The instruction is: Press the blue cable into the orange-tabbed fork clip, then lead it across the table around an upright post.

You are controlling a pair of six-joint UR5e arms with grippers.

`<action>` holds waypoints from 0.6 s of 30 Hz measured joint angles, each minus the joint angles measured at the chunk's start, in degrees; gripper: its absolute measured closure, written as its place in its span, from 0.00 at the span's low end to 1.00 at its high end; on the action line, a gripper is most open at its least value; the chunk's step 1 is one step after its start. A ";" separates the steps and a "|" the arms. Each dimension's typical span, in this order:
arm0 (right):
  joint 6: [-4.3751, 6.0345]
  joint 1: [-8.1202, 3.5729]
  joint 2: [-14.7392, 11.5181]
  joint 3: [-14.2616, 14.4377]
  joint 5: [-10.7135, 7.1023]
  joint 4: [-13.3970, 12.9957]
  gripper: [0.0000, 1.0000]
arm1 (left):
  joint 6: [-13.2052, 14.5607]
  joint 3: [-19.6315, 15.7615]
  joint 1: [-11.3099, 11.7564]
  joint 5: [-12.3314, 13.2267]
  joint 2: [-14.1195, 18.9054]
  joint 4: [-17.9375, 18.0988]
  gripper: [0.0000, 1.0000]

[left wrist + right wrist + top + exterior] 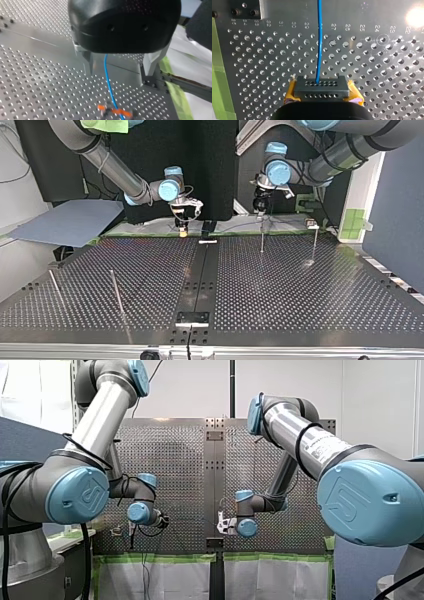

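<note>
In the left wrist view the blue cable (pixel 108 77) runs from under my left gripper (pixel 117 75) down to the orange-tabbed fork clip (pixel 114 111) on the perforated table (pixel 37 82). The metal fingers (pixel 88 58) stand wide apart on either side of the cable and do not touch it. My right gripper (pixel 322 87), with yellow pads (pixel 290 93), is shut on the blue cable (pixel 319 45), which leads straight ahead over the table. In the top view my left gripper (pixel 260 209) hangs near the far edge, and my right gripper (pixel 183 224) is beside it to the view's left.
Two upright posts (pixel 262 239) (pixel 315 242) stand near my left gripper at the top view's far right. Two more posts (pixel 116 290) (pixel 55 287) stand at its near left. A grey sheet (pixel 70 222) lies off the table's far left corner. Green tape (pixel 176 95) lines the edge.
</note>
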 joint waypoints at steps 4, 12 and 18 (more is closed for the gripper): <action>-0.05 0.00 0.02 -0.01 0.00 0.07 1.00 | -1.92 0.05 -2.00 -1.89 0.00 2.03 0.00; 0.09 -0.01 0.03 -0.01 -0.10 -0.14 1.00 | -6.31 0.15 -6.08 -4.27 -0.06 5.45 0.00; 0.22 0.01 0.03 -0.08 -0.44 -0.30 1.00 | -7.34 1.93 -6.58 -4.69 -1.14 4.41 0.00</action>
